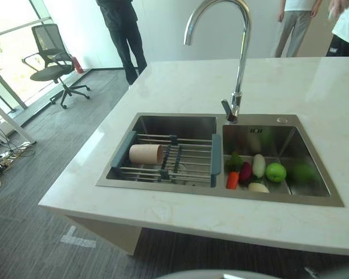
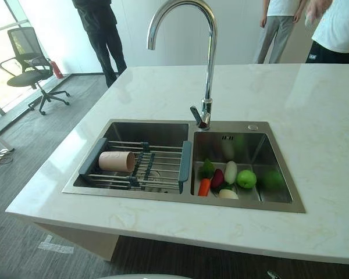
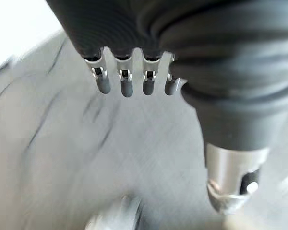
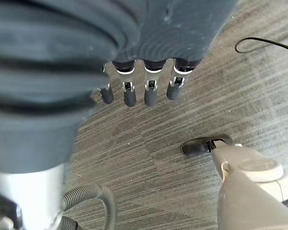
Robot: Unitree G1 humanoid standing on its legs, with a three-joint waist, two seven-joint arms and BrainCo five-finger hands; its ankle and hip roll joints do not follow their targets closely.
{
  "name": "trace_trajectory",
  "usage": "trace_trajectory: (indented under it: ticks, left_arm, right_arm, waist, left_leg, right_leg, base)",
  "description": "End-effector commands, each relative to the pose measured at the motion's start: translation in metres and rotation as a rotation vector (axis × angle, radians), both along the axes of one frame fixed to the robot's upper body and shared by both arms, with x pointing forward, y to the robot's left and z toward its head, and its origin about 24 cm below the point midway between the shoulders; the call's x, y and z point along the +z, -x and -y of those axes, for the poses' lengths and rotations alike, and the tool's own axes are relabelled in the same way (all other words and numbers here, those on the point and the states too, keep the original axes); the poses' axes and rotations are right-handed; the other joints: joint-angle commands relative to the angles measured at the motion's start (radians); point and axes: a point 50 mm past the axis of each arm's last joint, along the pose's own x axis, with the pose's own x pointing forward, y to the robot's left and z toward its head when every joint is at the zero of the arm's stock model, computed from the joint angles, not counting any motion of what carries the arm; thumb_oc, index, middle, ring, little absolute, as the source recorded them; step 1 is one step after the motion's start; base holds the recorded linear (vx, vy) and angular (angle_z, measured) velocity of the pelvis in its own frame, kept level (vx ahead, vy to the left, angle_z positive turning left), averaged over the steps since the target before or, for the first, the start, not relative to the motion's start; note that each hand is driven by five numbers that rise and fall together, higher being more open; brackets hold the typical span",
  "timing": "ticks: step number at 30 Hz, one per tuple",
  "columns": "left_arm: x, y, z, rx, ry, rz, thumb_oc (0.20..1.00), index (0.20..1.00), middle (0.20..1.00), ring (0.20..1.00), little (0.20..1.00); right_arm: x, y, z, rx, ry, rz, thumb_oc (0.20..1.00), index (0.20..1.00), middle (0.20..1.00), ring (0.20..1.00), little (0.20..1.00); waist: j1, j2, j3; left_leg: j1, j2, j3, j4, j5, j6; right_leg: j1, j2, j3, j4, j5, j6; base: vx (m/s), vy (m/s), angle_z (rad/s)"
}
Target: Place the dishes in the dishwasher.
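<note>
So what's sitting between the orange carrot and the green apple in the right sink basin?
A dark red vegetable and a pale white one lie between the orange carrot and the green apple, as both eye views show.

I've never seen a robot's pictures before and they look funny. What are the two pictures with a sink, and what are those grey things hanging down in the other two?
The two sink pictures come from the robot's head, like its two eyes. They show a white counter with a tall tap. The left basin has a rack with a beige cup lying on its side. The right basin holds a green apple, a carrot and other vegetables. The other two pictures come from cameras on the wrists. They show the left hand and right hand, fingers hanging down over the floor, holding nothing.
</note>
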Motion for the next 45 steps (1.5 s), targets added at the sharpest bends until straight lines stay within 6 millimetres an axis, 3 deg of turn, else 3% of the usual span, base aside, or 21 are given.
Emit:
trace_trajectory:
  ticks: [1, 3, 4, 5, 6, 7, 8, 9, 11, 12, 13, 14, 17, 19, 20, 21, 23, 27, 32, 45]
  left_arm:
    - [0.023, -0.014, -0.029, -0.146, -0.193, -0.024, 1.000, 1.000, 1.000, 1.000, 1.000]
    - [0.062, -0.038, -0.061, -0.254, -0.377, 0.017, 1.000, 1.000, 1.000, 1.000, 1.000]
    - [0.091, -0.058, -0.079, -0.327, -0.489, 0.060, 1.000, 1.000, 1.000, 1.000, 1.000]
    - [0.092, -0.059, -0.080, -0.328, -0.490, 0.060, 1.000, 1.000, 1.000, 1.000, 1.000]
    - [0.117, -0.076, -0.092, -0.398, -0.592, 0.086, 1.000, 1.000, 1.000, 1.000, 1.000]
    - [0.140, -0.098, -0.101, -0.516, -0.702, 0.126, 1.000, 1.000, 1.000, 1.000, 1.000]
    - [0.182, -0.141, -0.109, -0.656, -0.885, 0.224, 1.000, 1.000, 1.000, 1.000, 1.000]
    - [0.207, -0.168, -0.108, -0.770, -0.987, 0.272, 1.000, 1.000, 1.000, 1.000, 1.000]
    - [0.242, -0.199, -0.101, -0.862, -1.108, 0.339, 1.000, 1.000, 1.000, 1.000, 1.000]
    - [0.278, -0.249, -0.076, -1.031, -1.271, 0.502, 1.000, 1.000, 1.000, 1.000, 1.000]
    - [0.284, -0.260, -0.068, -1.090, -1.318, 0.542, 1.000, 1.000, 1.000, 1.000, 1.000]
    - [0.303, -0.293, -0.038, -1.223, -1.402, 0.650, 1.000, 1.000, 1.000, 1.000, 1.000]
    - [0.313, -0.326, 0.002, -1.408, -1.475, 0.798, 1.000, 1.000, 1.000, 1.000, 1.000]
    - [0.317, -0.359, 0.046, -1.602, -1.477, 0.919, 1.000, 1.000, 1.000, 1.000, 1.000]
    - [0.315, -0.373, 0.070, -1.728, -1.442, 0.943, 1.000, 1.000, 1.000, 1.000, 1.000]
    - [0.312, -0.380, 0.082, -1.797, -1.417, 0.948, 1.000, 1.000, 1.000, 1.000, 1.000]
    - [0.289, -0.404, 0.121, -2.026, -1.302, 0.904, 1.000, 1.000, 1.000, 1.000, 1.000]
    - [0.271, -0.417, 0.137, -2.114, -1.232, 0.849, 1.000, 1.000, 1.000, 1.000, 1.000]
    - [0.256, -0.425, 0.144, -2.168, -1.169, 0.765, 1.000, 1.000, 1.000, 1.000, 1.000]
    - [0.208, -0.426, 0.130, -2.183, -1.001, 0.602, 1.000, 1.000, 1.000, 1.000, 1.000]
  right_arm:
    - [-0.005, -0.029, -0.015, 0.036, -0.042, 0.069, 1.000, 1.000, 1.000, 1.000, 1.000]
    - [-0.006, -0.030, -0.016, 0.060, -0.033, 0.067, 1.000, 1.000, 1.000, 1.000, 1.000]
    - [-0.006, -0.031, -0.016, 0.072, -0.027, 0.068, 1.000, 1.000, 1.000, 1.000, 1.000]
    - [-0.006, -0.030, -0.016, 0.071, -0.027, 0.068, 1.000, 1.000, 1.000, 1.000, 1.000]
    - [-0.006, -0.031, -0.016, 0.081, -0.024, 0.066, 1.000, 1.000, 1.000, 1.000, 1.000]
    - [-0.005, -0.032, -0.016, 0.091, -0.022, 0.067, 1.000, 1.000, 1.000, 1.000, 1.000]
    - [-0.006, -0.032, -0.017, 0.102, -0.024, 0.068, 1.000, 1.000, 1.000, 1.000, 1.000]
    - [-0.007, -0.031, -0.019, 0.107, -0.025, 0.064, 1.000, 1.000, 1.000, 1.000, 1.000]
    - [-0.009, -0.027, -0.023, 0.104, -0.030, 0.057, 1.000, 1.000, 1.000, 1.000, 1.000]
    - [-0.015, -0.019, -0.032, 0.113, -0.041, 0.038, 1.000, 1.000, 1.000, 1.000, 1.000]
    - [-0.016, -0.017, -0.033, 0.116, -0.044, 0.032, 1.000, 1.000, 1.000, 1.000, 1.000]
    - [-0.020, -0.009, -0.039, 0.124, -0.057, 0.013, 1.000, 1.000, 1.000, 1.000, 1.000]
    - [-0.023, 0.001, -0.043, 0.143, -0.074, -0.014, 1.000, 1.000, 1.000, 1.000, 1.000]
    - [-0.024, 0.005, -0.045, 0.166, -0.086, -0.036, 1.000, 1.000, 1.000, 1.000, 1.000]
    - [-0.024, 0.006, -0.045, 0.180, -0.091, -0.041, 1.000, 1.000, 1.000, 1.000, 1.000]
    - [-0.024, 0.006, -0.046, 0.187, -0.092, -0.042, 1.000, 1.000, 1.000, 1.000, 1.000]
    - [-0.025, 0.004, -0.049, 0.211, -0.090, -0.035, 1.000, 1.000, 1.000, 1.000, 1.000]
    - [-0.025, 0.003, -0.049, 0.228, -0.082, -0.033, 1.000, 1.000, 1.000, 1.000, 1.000]
    - [-0.025, 0.001, -0.049, 0.239, -0.072, -0.027, 1.000, 1.000, 1.000, 1.000, 1.000]
    - [-0.018, -0.010, -0.040, 0.290, -0.045, 0.005, 1.000, 1.000, 1.000, 1.000, 1.000]
  waist:
    - [-0.022, -0.018, 0.039]
    - [-0.030, -0.009, 0.037]
    - [-0.036, -0.005, 0.035]
    - [-0.035, -0.006, 0.035]
    - [-0.039, -0.003, 0.035]
    - [-0.043, -0.002, 0.033]
    - [-0.048, -0.001, 0.032]
    - [-0.050, -0.001, 0.031]
    - [-0.051, -0.004, 0.031]
    - [-0.052, -0.014, 0.027]
    - [-0.052, -0.016, 0.027]
    - [-0.053, -0.028, 0.022]
    - [-0.059, -0.045, 0.013]
    - [-0.073, -0.055, 0.002]
    - [-0.079, -0.059, -0.003]
    - [-0.082, -0.061, -0.004]
    - [-0.102, -0.067, -0.005]
    - [-0.120, -0.066, -0.003]
    - [-0.133, -0.067, 0.000]
    - [-0.144, -0.058, 0.017]
  left_leg:
    - [0.009, 0.015, 0.030, 0.006, -0.031, -0.039]
    - [0.011, 0.012, 0.034, 0.006, -0.031, -0.040]
    - [0.010, 0.011, 0.034, 0.006, -0.030, -0.041]
    - [0.011, 0.011, 0.034, 0.006, -0.030, -0.041]
    - [0.012, 0.011, 0.034, 0.006, -0.031, -0.041]
    - [0.013, 0.012, 0.034, 0.006, -0.030, -0.042]
    - [0.011, 0.012, 0.031, 0.006, -0.030, -0.043]
    - [0.011, 0.012, 0.031, 0.006, -0.030, -0.043]
    - [0.011, 0.014, 0.031, 0.006, -0.030, -0.044]
    - [0.011, 0.015, 0.026, 0.006, -0.034, -0.043]
    - [0.012, 0.015, 0.026, 0.006, -0.036, -0.042]
    - [0.013, 0.016, 0.025, 0.006, -0.041, -0.043]
    - [0.016, 0.016, 0.025, 0.006, -0.049, -0.042]
    - [0.022, 0.015, 0.030, 0.006, -0.059, -0.042]
    - [0.024, 0.014, 0.035, 0.006, -0.063, -0.042]
    - [0.025, 0.013, 0.036, 0.006, -0.064, -0.041]
    - [0.030, 0.013, 0.053, 0.006, -0.070, -0.037]
    - [0.035, 0.014, 0.069, 0.006, -0.070, -0.035]
    - [0.038, 0.014, 0.081, 0.006, -0.070, -0.033]
    - [0.040, 0.014, 0.085, 0.006, -0.065, -0.034]
  right_leg:
    - [0.003, -0.089, -0.002, 0.006, -0.017, 0.122]
    - [0.003, -0.089, 0.001, 0.006, -0.016, 0.124]
    - [0.002, -0.089, 0.004, 0.006, -0.015, 0.124]
    - [0.002, -0.089, 0.004, 0.006, -0.015, 0.124]
    - [0.003, -0.087, 0.007, 0.006, -0.015, 0.125]
    - [0.003, -0.086, 0.011, 0.006, -0.014, 0.126]
    - [0.001, -0.083, 0.017, 0.006, -0.013, 0.125]
    - [0.001, -0.082, 0.019, 0.006, -0.012, 0.125]
    - [0.000, -0.081, 0.021, 0.006, -0.010, 0.126]
    - [0.000, -0.081, 0.023, 0.006, -0.011, 0.127]
    - [0.000, -0.081, 0.023, 0.006, -0.012, 0.127]
    - [0.001, -0.082, 0.019, 0.006, -0.013, 0.129]
    - [0.002, -0.080, 0.020, 0.006, -0.016, 0.130]
    - [0.003, -0.079, 0.025, 0.006, -0.018, 0.134]
    - [0.002, -0.079, 0.029, 0.006, -0.018, 0.137]
    - [0.002, -0.079, 0.031, 0.006, -0.017, 0.138]
    - [-0.001, -0.077, 0.043, 0.006, -0.016, 0.142]
    - [-0.002, -0.076, 0.049, 0.006, -0.012, 0.145]
    - [-0.003, -0.075, 0.055, 0.006, -0.010, 0.146]
    - [0.000, -0.076, 0.055, 0.006, -0.009, 0.146]
  base:
    - [-0.03, 0.040, 0.01]
    - [-0.03, 0.043, 0.03]
    - [-0.02, 0.029, 0.04]
    - [-0.02, 0.014, 0.08]
    - [-0.01, 0.005, 0.03]
    - [0.00, 0.000, 0.00]
    - [-0.01, 0.005, -0.04]
    - [0.00, 0.000, 0.00]
    - [0.00, -0.002, 0.03]
    - [0.01, -0.015, 0.03]
    - [0.03, -0.018, 0.01]
    - [0.04, -0.015, 0.02]
    - [0.05, -0.010, 0.00]
    - [0.07, 0.023, -0.11]
    - [0.05, 0.041, -0.04]
    - [0.04, 0.059, -0.13]
    - [0.02, 0.065, -0.24]
    - [0.02, 0.026, -0.11]
    - [0.00, 0.000, 0.00]
    - [0.00, 0.000, 0.00]
